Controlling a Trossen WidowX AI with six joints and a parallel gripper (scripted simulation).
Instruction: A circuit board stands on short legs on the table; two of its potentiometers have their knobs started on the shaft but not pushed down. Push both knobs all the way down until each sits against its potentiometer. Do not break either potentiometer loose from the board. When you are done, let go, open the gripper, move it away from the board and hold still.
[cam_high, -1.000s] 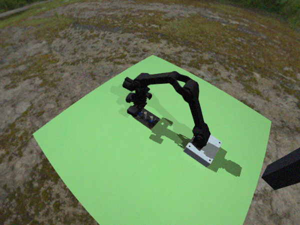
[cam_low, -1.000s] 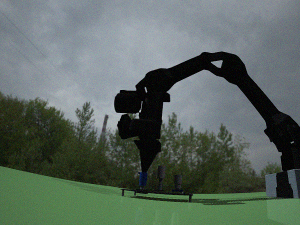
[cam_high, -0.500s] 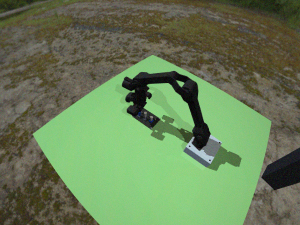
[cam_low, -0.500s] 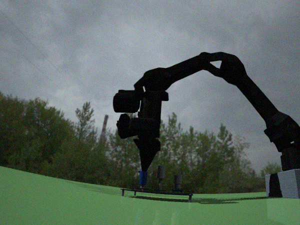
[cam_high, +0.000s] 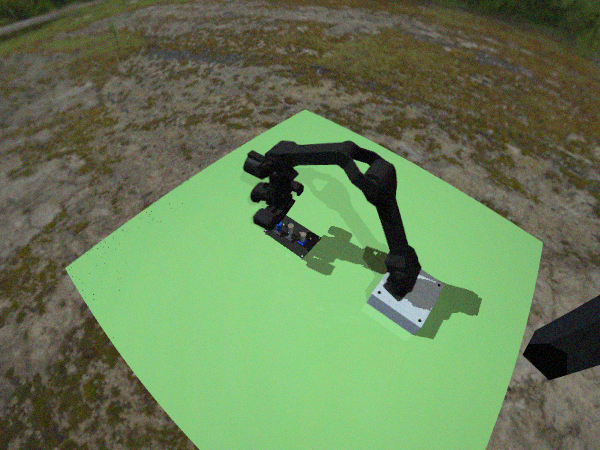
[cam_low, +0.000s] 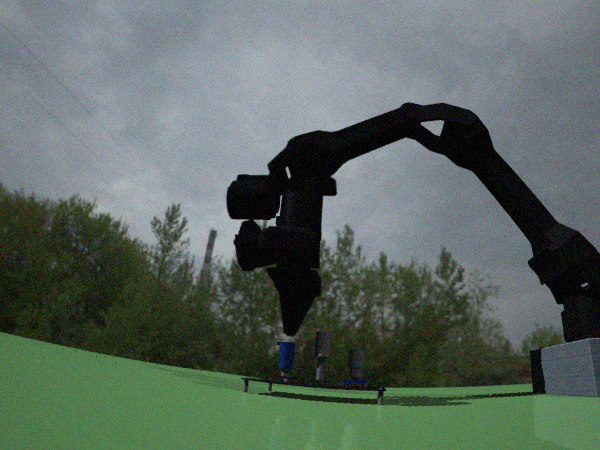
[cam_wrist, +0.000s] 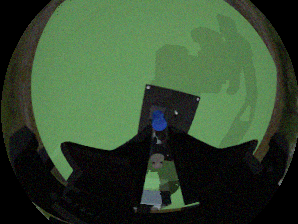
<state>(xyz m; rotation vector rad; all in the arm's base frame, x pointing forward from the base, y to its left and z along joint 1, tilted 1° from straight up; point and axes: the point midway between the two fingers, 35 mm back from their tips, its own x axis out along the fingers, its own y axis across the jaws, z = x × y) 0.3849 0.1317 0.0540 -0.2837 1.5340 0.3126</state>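
Note:
The black circuit board (cam_high: 292, 236) stands on short legs on the green mat; the exterior view shows it side-on (cam_low: 312, 385). It carries a blue knob (cam_low: 286, 355), a tall grey knob (cam_low: 322, 345) in the middle and a lower grey knob (cam_low: 356, 362) nearest the arm's base. My gripper (cam_low: 291, 332) points straight down, its tips just above the blue knob with a small gap. The fingers stand slightly apart and hold nothing. In the wrist view the blue knob (cam_wrist: 158, 120) shows just beyond the fingertips (cam_wrist: 157, 139), and a grey knob (cam_wrist: 157, 164) shows through the gap between the fingers.
The arm's grey base plate (cam_high: 406, 300) sits on the mat to the right of the board. A dark block (cam_high: 565, 340) juts in at the right edge, off the mat. Rough ground surrounds the mat.

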